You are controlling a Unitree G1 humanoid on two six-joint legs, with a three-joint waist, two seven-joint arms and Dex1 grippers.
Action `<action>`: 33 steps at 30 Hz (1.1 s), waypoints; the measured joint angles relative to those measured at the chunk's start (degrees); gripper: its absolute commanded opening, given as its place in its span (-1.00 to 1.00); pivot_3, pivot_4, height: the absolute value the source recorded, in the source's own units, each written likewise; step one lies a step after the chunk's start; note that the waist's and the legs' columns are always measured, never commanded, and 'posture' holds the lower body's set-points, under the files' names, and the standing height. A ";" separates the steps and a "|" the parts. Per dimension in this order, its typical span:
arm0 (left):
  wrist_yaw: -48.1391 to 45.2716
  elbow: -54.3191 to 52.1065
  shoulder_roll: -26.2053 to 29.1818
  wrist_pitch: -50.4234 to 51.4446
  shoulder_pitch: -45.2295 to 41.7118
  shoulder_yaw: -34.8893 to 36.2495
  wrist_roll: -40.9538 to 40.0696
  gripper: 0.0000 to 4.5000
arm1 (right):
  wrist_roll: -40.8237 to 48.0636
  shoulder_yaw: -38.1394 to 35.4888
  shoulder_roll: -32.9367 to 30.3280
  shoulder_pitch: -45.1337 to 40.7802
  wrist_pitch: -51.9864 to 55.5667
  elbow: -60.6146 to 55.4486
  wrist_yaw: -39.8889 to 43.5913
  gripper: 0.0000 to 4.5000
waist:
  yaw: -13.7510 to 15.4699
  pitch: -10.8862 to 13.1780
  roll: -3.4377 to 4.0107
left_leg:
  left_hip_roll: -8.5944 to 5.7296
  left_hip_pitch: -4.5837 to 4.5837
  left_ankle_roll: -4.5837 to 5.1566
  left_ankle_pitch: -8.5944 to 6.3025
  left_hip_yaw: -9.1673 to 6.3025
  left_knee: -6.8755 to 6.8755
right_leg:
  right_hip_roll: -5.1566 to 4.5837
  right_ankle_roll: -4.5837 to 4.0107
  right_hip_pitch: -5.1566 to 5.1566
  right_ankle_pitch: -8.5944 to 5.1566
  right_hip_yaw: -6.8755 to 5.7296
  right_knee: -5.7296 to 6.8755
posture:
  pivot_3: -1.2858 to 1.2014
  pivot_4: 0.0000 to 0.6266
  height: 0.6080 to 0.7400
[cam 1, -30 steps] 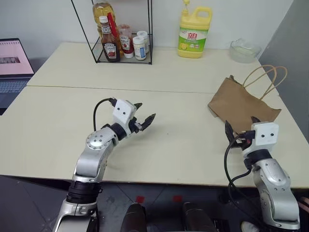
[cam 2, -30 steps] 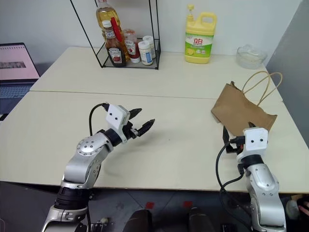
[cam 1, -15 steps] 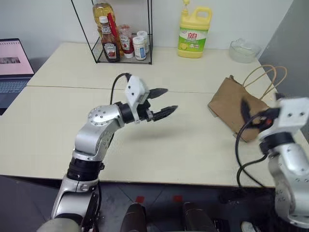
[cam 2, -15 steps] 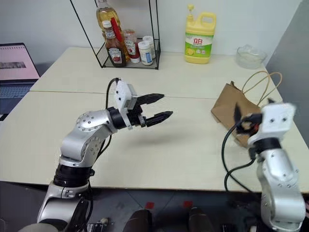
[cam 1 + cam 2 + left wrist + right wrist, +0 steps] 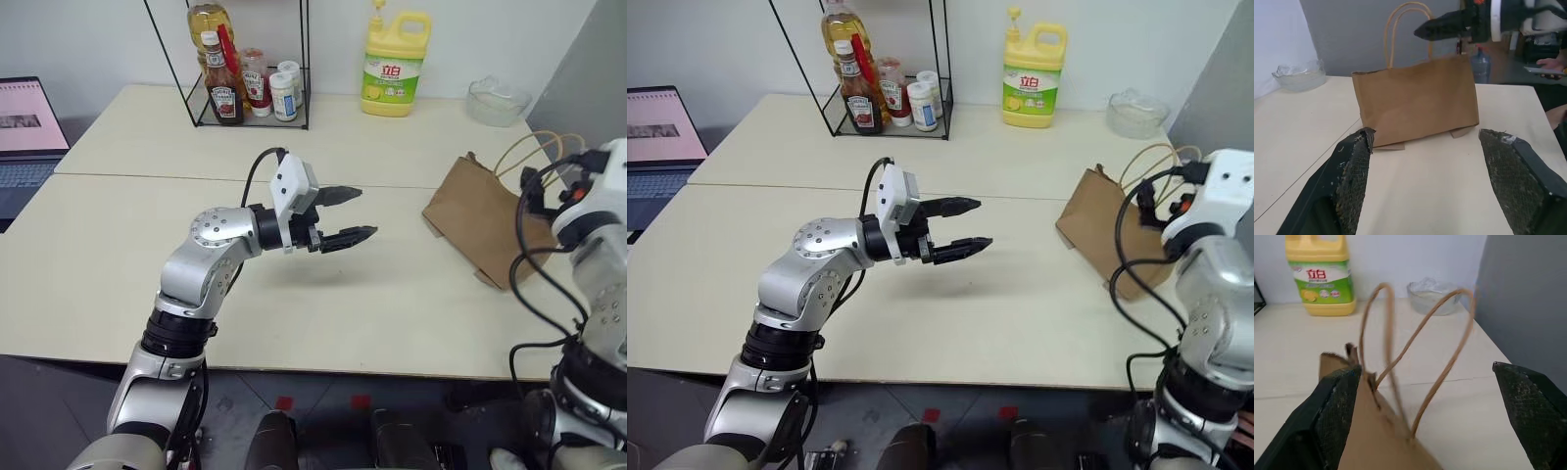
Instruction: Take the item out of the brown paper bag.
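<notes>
- Left eye view: the brown paper bag (image 5: 482, 216) sits at the right of the frame on the pale surface (image 5: 118, 255), its two cord handles (image 5: 537, 149) rising toward the upper right. The left gripper (image 5: 350, 215) hangs above the middle of the surface, pointing at the bag but well apart from it, fingers spread and holding nothing. A yellow detergent jug (image 5: 395, 61) stands at the top centre, a wire rack of bottles (image 5: 242, 69) at the upper left, a glass bowl (image 5: 498, 101) at the upper right, a laptop (image 5: 29, 129) at the left edge.
- Right eye view: the right arm's white wrist (image 5: 1213, 201) is raised at the right edge, over the bag's handle side.
- Left wrist view: the bag fills the centre, framed between the left fingers (image 5: 1354, 176), which stand wide apart. The right gripper's dark fingertip (image 5: 1442, 27) shows near the handles at the top.
- Right wrist view: the right fingers (image 5: 1334, 409) are spread wide and empty, one at either lower corner; the handles loop up between them. The bag's mouth may be partly open; the item inside cannot be seen.
</notes>
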 measured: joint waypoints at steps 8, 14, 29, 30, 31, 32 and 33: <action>0.33 -0.11 0.07 0.00 0.08 -0.02 0.08 0.63 | 4.32 -2.26 -3.37 -7.32 3.06 9.14 2.12 0.46 | 0.00 0.03 0.05 | 0.00 0.00 0.00 0.01 0.03 -0.09 | 0.00 -0.01 -0.05 0.00 0.02 -0.01 | 0.03 -0.52 1.00; 1.22 -0.24 0.93 0.02 0.71 0.00 0.13 0.63 | 6.45 -1.95 -5.82 -8.90 3.77 11.28 3.21 -0.53 | 0.00 0.03 0.06 | 0.00 -0.02 0.00 0.00 0.03 -0.10 | 0.00 -0.01 -0.05 0.00 0.02 -0.04 | 0.03 -0.52 1.00; 4.17 -3.25 3.80 3.93 4.01 2.27 -0.99 0.63 | 6.78 12.06 -16.62 -12.09 -0.23 14.81 12.14 -0.99 | -0.08 0.14 0.22 | 0.01 -0.09 0.01 0.00 0.10 -0.15 | 0.00 -0.01 -0.24 -0.01 0.08 -0.02 | 0.03 -0.52 1.00; 4.72 -3.39 4.08 4.64 4.47 2.62 -1.10 0.63 | 6.62 13.32 -17.49 -12.52 -1.09 15.27 13.28 -0.99 | -0.09 0.14 0.23 | 0.01 -0.13 0.01 0.01 0.10 -0.15 | 0.00 -0.01 -0.26 -0.01 0.07 -0.03 | 0.03 -0.52 1.00; 5.42 -3.97 4.83 5.58 5.37 3.21 -1.26 0.63 | 6.43 15.13 -18.25 -13.59 -2.32 16.14 14.59 -0.99 | -0.18 0.15 0.23 | 0.01 -0.16 0.01 0.01 0.11 -0.15 | 0.00 -0.01 -0.33 -0.01 0.11 -0.03 | 0.03 -0.52 1.00; 6.01 -4.54 5.29 6.38 6.21 4.05 -1.46 0.63 | 6.34 16.57 -19.17 -14.26 -3.74 16.96 15.80 -0.99 | -0.20 0.15 0.24 | 0.01 -0.19 0.01 0.01 0.12 -0.15 | 0.00 -0.01 -0.34 -0.01 0.10 -0.02 | 0.03 -0.52 1.00; 6.46 -4.88 5.85 6.89 6.99 4.86 -1.69 0.63 | 6.22 17.74 -19.80 -14.98 -4.95 17.78 16.82 -0.99 | -0.21 0.16 0.25 | 0.02 -0.20 0.01 0.00 0.12 -0.15 | 0.00 -0.01 -0.37 -0.01 0.10 -0.03 | 0.03 -0.52 1.00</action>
